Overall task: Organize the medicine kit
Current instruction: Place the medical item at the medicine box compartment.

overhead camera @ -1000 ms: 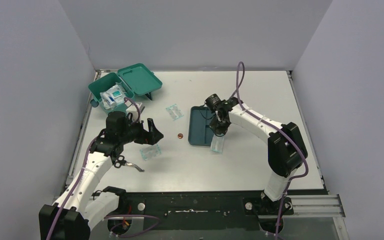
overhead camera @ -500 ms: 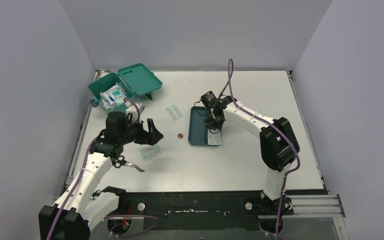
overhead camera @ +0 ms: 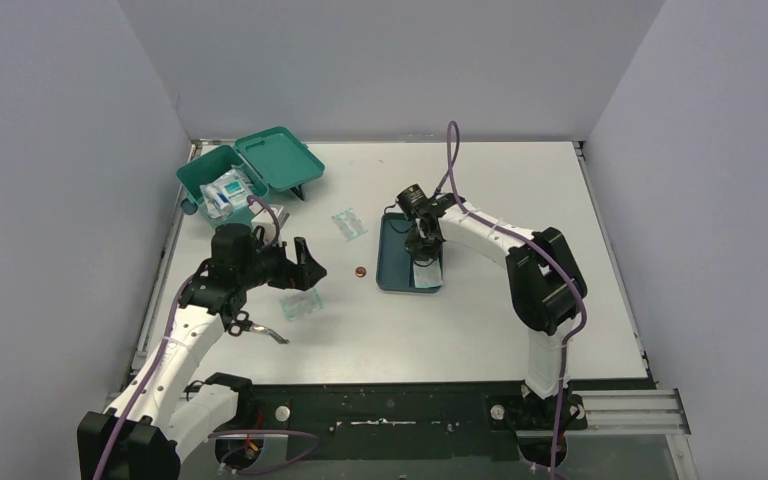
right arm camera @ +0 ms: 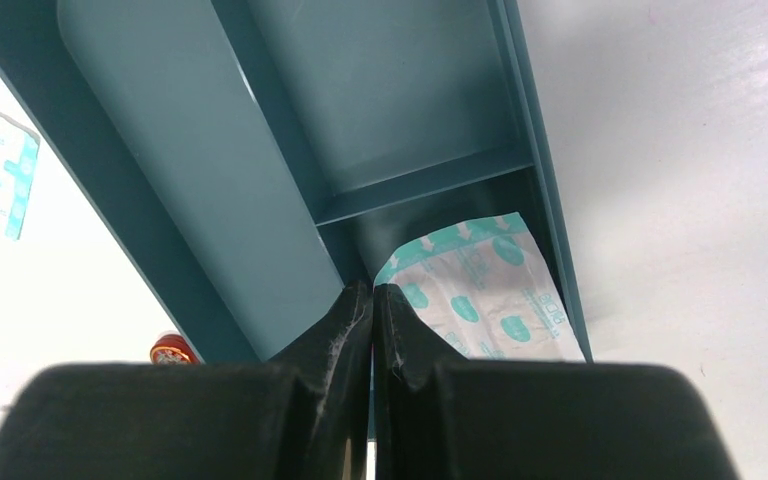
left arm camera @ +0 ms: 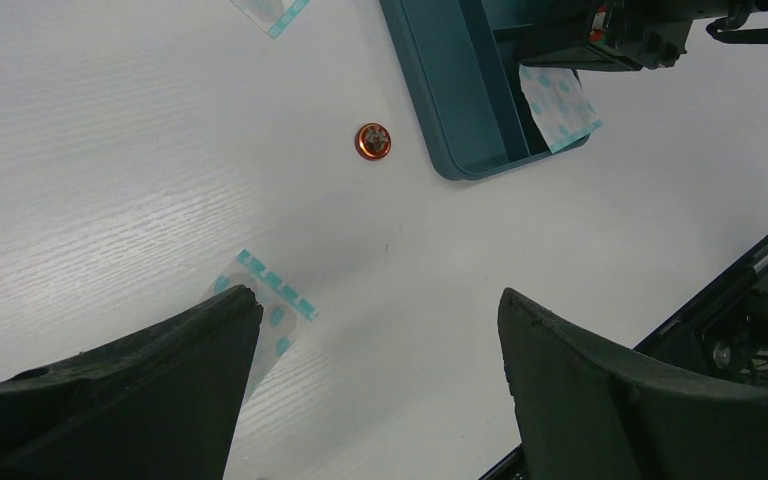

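The kit (overhead camera: 280,160) sits open at the table's (overhead camera: 520,330) far left corner. The right fingers (right arm camera: 340,330), pinched on a packet (right arm camera: 480,300), have swung it into the tray's (overhead camera: 396,250) near compartment, so one item is nearly sorted. The left fingers (left arm camera: 160,380) hover wide, empty.

White table (overhead camera: 480,330), pale lilac walls (overhead camera: 390,60)

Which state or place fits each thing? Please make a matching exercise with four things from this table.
1 medicine kit
2 red disc
3 left gripper
4 right gripper

A shut on a packet over the tray
B lid open
C open, empty
D on the table beside the tray

Pairs: 1-B, 2-D, 3-C, 4-A
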Controlling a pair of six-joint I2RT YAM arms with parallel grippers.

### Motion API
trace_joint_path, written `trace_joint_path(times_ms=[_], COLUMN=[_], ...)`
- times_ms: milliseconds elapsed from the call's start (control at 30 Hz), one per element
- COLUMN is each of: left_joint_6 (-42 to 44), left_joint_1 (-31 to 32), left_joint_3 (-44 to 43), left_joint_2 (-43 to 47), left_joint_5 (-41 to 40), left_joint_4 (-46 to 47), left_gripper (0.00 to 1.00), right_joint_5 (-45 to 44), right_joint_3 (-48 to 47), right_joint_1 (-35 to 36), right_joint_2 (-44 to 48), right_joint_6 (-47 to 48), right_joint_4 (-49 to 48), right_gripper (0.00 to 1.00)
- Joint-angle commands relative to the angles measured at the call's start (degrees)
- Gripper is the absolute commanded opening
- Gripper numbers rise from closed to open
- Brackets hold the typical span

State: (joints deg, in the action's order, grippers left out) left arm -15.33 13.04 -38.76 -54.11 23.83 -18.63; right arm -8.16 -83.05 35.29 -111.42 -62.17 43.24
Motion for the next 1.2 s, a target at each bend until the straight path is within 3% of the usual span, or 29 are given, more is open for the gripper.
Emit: trace_joint_path(times_ms=[0, 800, 933, 1167], left_joint_6=[0.92, 0.92, 0.85, 0.83], left_joint_1=[0.26, 0.24, 0.24, 0.28], left_joint_3=[-0.22, -0.24, -0.18, -0.17], left_joint_2=[0.93, 0.85, 0.72, 0.70], left_joint_5=[-0.26, -0.48, -0.53, -0.76], left_joint_4=[1.65, 1.50, 1.58, 1.46], left_gripper=[0.86, 0.88, 0.88, 0.88], right_joint_5=[-2.59, -1.43, -1.35, -1.18], right_joint_3=[-2.26, -1.35, -1.72, 0.96], right_joint_1=[-0.26, -2.42, -2.42, -1.95], right_joint_2=[-0.69, -1.89, -0.50, 6.04], right_joint_6=[-0.14, -2.05, -0.94, 2.04], right_joint_4=[-1.97, -3.16, -2.64, -4.84], right_gripper=[0.00, 0.00, 0.10, 0.44])
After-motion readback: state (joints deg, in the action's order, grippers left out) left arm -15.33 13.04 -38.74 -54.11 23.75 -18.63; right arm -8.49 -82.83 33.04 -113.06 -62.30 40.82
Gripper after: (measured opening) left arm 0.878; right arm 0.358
